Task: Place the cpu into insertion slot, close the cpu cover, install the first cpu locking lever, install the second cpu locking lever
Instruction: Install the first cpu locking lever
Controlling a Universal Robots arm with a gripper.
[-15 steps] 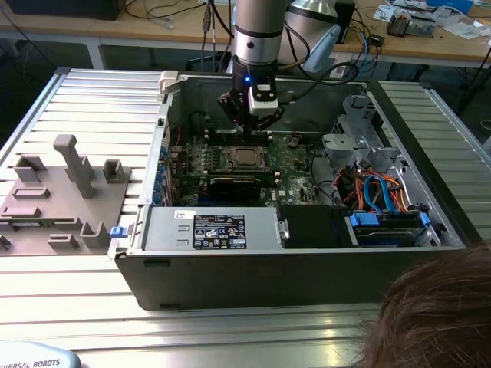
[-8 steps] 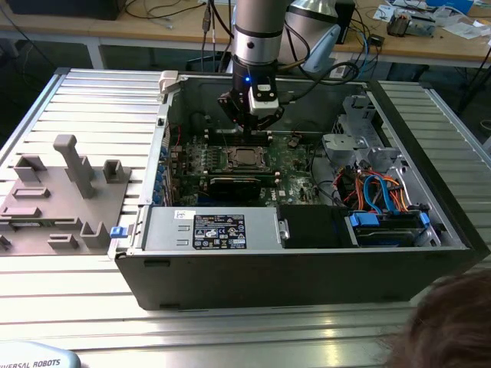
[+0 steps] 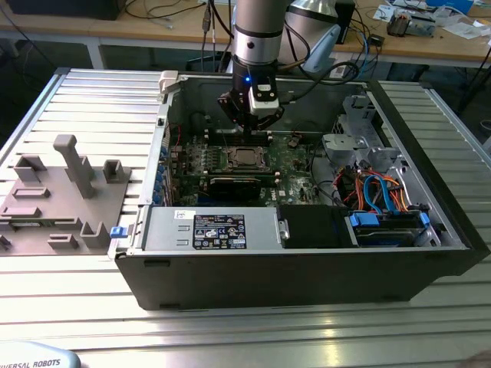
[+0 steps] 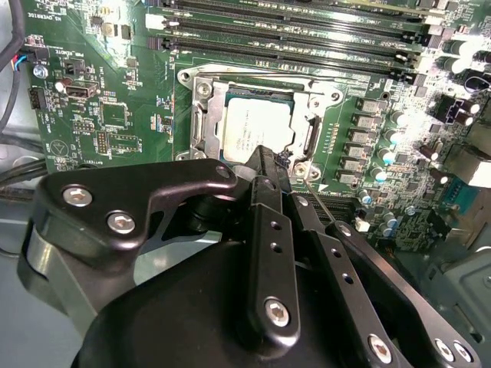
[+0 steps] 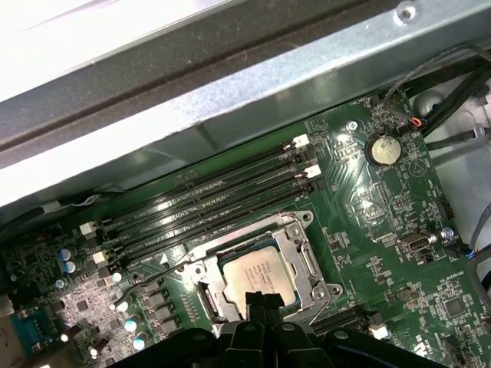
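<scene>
Blown-out white glare beyond the case wall [image 5: 253, 107]

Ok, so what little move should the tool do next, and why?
Probably slide the tool to the wire lever beside it and press it down: the cpu sits in the insertion slot, the cover seems closed, yet that lever looks unhooked.
</scene>
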